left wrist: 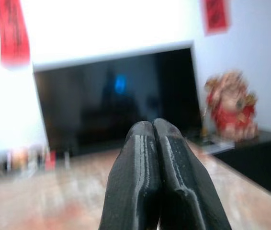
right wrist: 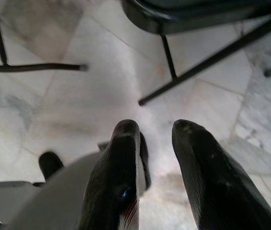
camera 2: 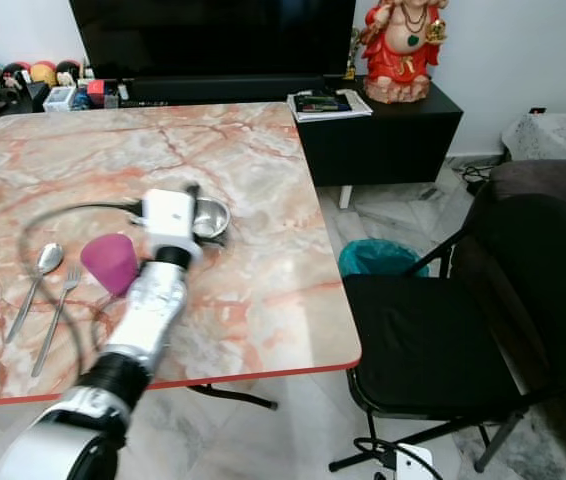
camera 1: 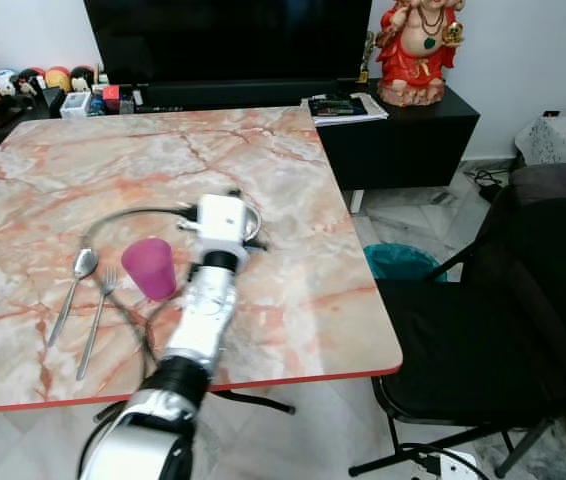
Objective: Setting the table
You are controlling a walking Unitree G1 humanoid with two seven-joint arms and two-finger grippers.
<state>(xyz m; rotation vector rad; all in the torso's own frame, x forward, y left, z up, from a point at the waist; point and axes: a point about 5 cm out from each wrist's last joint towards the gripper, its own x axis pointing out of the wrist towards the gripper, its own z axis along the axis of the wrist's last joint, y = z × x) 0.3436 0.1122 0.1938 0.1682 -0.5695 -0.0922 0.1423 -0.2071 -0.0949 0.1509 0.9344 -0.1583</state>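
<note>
Left eye view: left arm stretches up mid-frame over the marble table (camera 1: pixel 293 180), left gripper (left wrist: pixel 154 132) pressed together, empty, beside the steel bowl (camera 2: pixel 210 216); pink cup (camera 1: pixel 149 267), spoon (camera 1: pixel 75 283) and fork (camera 1: pixel 97 318) sit lower left.

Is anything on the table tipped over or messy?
Nothing stands out. The pink cup stands upright beside the fork and spoon, nothing is spilled, and a small steel bowl sits upright by the left arm.
</note>
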